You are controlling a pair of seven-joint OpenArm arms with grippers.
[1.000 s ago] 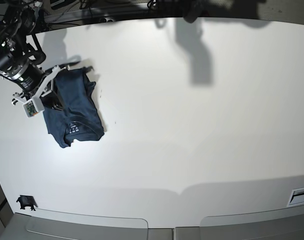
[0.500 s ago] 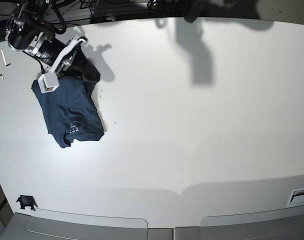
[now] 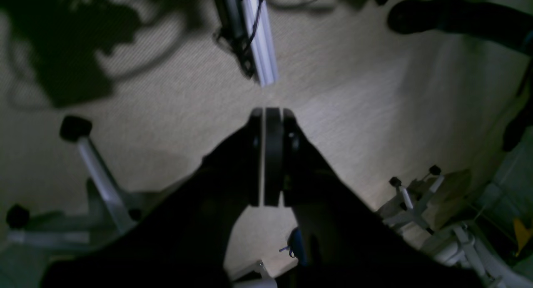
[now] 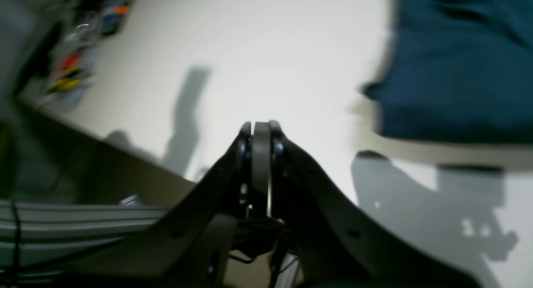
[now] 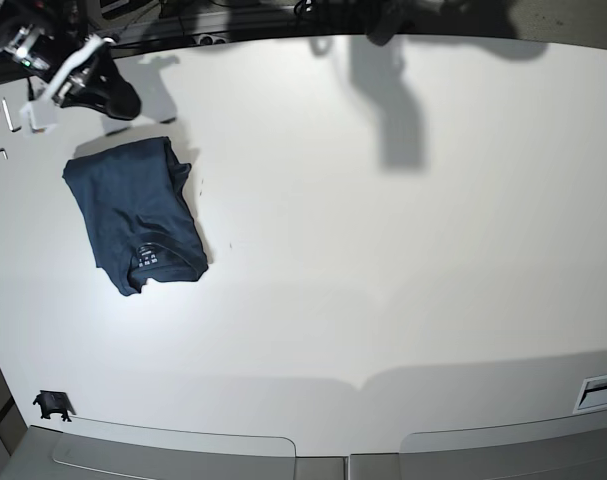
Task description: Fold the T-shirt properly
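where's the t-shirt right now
In the base view the T-shirt lies folded on the white table near its far-left corner, just below the right gripper, which is shut and clear of it.

White worktop (image 5: 383, 280) with hard shadows; beige carpet floor (image 3: 158, 113), metal stand legs (image 3: 98, 171) below, dim light.

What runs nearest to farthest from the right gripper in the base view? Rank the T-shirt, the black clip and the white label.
1. T-shirt, just below the right gripper, on the left side.
2. Black clip, at the bottom-left table edge.
3. White label, in the bottom-right corner.
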